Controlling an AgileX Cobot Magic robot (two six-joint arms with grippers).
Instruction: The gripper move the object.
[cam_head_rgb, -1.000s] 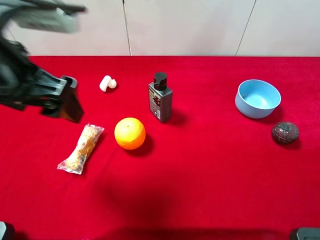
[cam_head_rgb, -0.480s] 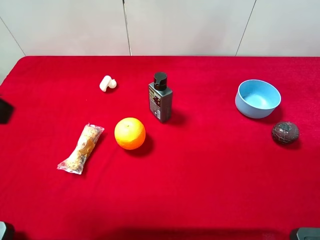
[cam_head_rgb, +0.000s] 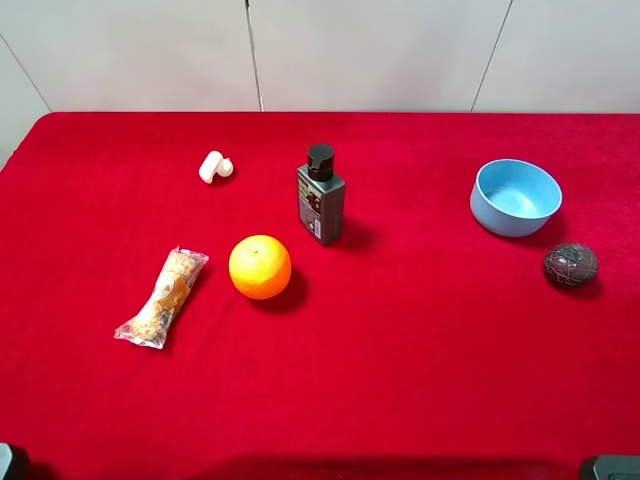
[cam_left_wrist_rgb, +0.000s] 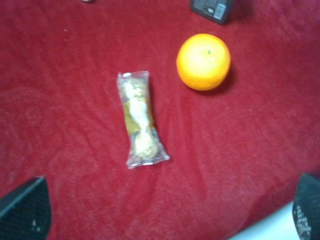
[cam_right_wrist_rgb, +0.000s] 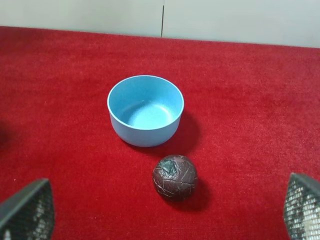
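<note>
The left gripper (cam_left_wrist_rgb: 165, 210), wide open and empty, looks down on the snack packet (cam_left_wrist_rgb: 140, 119) lying on the table (cam_head_rgb: 420, 340) beside the orange (cam_left_wrist_rgb: 203, 61). The packet's long axis runs away from this gripper. The right gripper (cam_right_wrist_rgb: 165, 212), also open, is well back from the bowl (cam_right_wrist_rgb: 145, 110).

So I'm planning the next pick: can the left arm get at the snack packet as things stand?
Probably yes. The snack packet lies alone on the red cloth, apart from the orange, and the left gripper's jaws are spread wide above it with nothing between.
</note>
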